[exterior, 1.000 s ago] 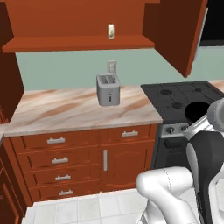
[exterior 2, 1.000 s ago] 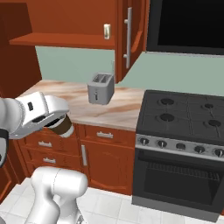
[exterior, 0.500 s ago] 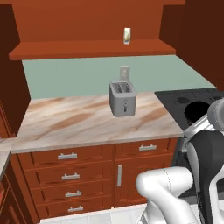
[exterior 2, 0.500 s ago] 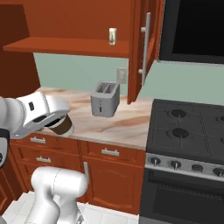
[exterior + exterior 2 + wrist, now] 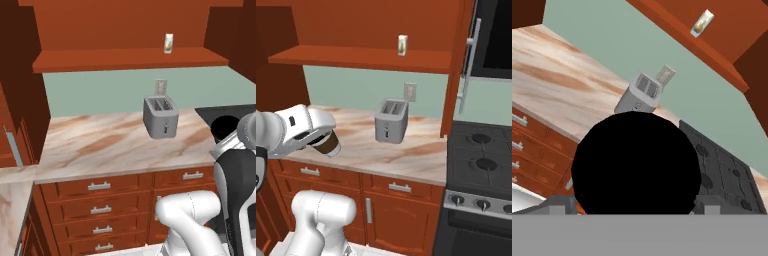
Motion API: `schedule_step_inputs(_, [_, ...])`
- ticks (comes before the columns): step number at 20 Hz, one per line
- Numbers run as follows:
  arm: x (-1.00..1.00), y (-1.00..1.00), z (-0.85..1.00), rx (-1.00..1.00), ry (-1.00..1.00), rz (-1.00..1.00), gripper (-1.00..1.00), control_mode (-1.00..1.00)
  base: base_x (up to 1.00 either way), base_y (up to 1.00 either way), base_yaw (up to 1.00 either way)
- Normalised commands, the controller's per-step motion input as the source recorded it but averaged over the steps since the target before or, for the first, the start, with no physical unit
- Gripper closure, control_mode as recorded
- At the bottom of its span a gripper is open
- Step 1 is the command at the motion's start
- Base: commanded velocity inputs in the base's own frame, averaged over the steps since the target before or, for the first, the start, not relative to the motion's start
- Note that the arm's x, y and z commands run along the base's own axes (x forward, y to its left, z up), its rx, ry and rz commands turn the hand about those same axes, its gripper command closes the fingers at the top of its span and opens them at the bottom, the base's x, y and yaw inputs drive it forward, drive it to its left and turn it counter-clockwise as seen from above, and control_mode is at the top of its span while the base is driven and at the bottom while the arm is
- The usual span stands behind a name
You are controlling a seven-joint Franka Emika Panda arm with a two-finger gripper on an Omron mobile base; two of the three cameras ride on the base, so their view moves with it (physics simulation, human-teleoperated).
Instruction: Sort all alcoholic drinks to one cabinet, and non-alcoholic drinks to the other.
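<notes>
We carry the cup (image 5: 329, 145) in our gripper (image 5: 320, 141).
Jaws clamp its sides; beyond it sit the toaster (image 5: 640, 94) on the tabletop (image 5: 557, 75) and the carton (image 5: 702, 23) up on the cabinet shelf (image 5: 712, 50).

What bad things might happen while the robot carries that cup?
The hand holds the brown cup tilted, so it might slip or spill onto the counter. Lifting it toward the shelf, the arm could bump the toaster or knock the small carton already standing there.

Matt grey toaster (image 5: 161, 118), marbled glossy counter (image 5: 100, 145)
</notes>
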Motion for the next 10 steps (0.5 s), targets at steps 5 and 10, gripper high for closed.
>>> schedule_step_inputs(5, [0.00,0.00,0.00,0.00,0.00,0.00,1.00,1.00,0.41,0.45,0.00])
schedule_step_inputs(10, [0.00,0.00,0.00,0.00,0.00,0.00,1.00,1.00,0.53,0.31,0.00])
